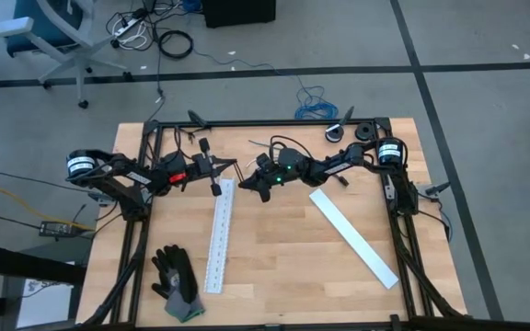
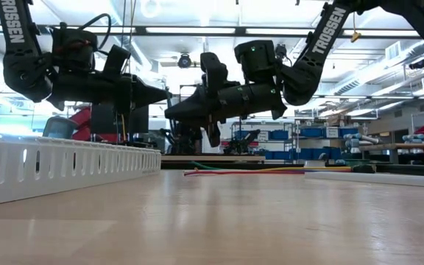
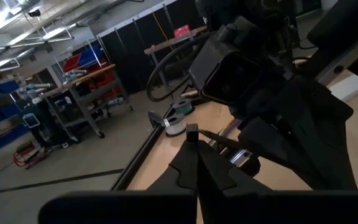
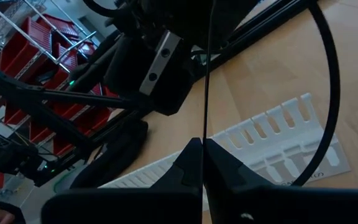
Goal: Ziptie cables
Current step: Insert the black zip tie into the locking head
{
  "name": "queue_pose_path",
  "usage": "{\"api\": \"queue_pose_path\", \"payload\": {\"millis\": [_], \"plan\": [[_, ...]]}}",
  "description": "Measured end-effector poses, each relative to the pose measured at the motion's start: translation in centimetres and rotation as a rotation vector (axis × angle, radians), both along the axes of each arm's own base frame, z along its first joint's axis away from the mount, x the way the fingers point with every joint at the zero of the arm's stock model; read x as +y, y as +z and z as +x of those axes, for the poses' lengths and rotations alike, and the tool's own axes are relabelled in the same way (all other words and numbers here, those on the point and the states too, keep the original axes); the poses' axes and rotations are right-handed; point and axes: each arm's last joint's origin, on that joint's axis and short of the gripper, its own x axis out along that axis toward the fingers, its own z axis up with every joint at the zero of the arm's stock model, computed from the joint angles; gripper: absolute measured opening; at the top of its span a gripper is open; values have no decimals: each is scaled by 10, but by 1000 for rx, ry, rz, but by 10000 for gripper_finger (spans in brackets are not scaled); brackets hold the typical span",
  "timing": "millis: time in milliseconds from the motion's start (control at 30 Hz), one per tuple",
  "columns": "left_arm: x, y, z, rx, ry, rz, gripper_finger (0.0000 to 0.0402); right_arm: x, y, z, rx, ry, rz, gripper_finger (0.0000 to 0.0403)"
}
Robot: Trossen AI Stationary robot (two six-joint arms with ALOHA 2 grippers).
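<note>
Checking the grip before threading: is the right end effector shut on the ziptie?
Shut on the ziptie: the right end effector has its fingers pressed together, and the thin black ziptie rises straight from between them.

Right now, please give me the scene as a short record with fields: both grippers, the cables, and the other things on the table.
left gripper: shut, raised above the table's far half
right gripper: shut, raised, tip facing the left one
cables: loose on the table, far side
white strips: one slotted, mid-table, one angled on the right
black glove: near edge, left
ziptie: in the right gripper
</note>
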Motion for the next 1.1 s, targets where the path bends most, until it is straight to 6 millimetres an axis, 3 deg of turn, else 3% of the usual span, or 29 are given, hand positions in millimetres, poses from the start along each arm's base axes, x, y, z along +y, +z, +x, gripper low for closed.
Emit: {"api": "queue_pose_path", "payload": {"millis": [1100], "plan": [[-1,-2,-3,11,4,33,0,-1,0,0,10,-19,40,0]]}}
